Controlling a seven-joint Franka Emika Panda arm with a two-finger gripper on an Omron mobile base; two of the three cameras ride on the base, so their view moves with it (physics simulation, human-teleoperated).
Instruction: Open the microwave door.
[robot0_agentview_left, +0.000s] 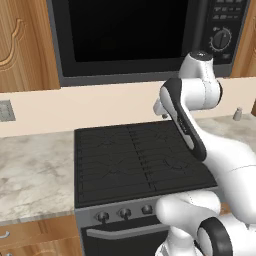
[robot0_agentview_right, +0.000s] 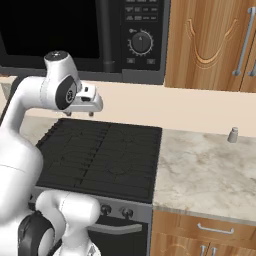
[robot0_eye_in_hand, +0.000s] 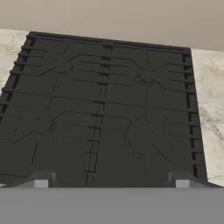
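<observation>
The microwave door (robot0_agentview_left: 125, 30) is a wide dark panel with a black glass window, mounted above the stove, and it sits flush and shut. Its thick vertical bar handle (robot0_agentview_left: 200, 22) runs along the right edge, next to the control panel. The right base view shows the same door (robot0_agentview_right: 50, 25) and handle (robot0_agentview_right: 105, 35). My gripper (robot0_agentview_right: 84, 114) hangs well below the microwave, over the front of the cooktop, pointing down. In the hand view the gripper (robot0_eye_in_hand: 111, 183) stands open, fingertips (robot0_eye_in_hand: 41, 181) wide apart with nothing between them, looking onto the black burner grates.
A black cooktop (robot0_agentview_left: 135, 155) lies under the hand, with knobs and an oven door (robot0_agentview_left: 125, 232) below it. Marble counters (robot0_agentview_right: 200, 170) flank it. A small shaker (robot0_agentview_right: 232, 134) stands at the back right. The control panel dial (robot0_agentview_right: 141, 42) and wooden cabinets (robot0_agentview_right: 210, 45) sit right of the door.
</observation>
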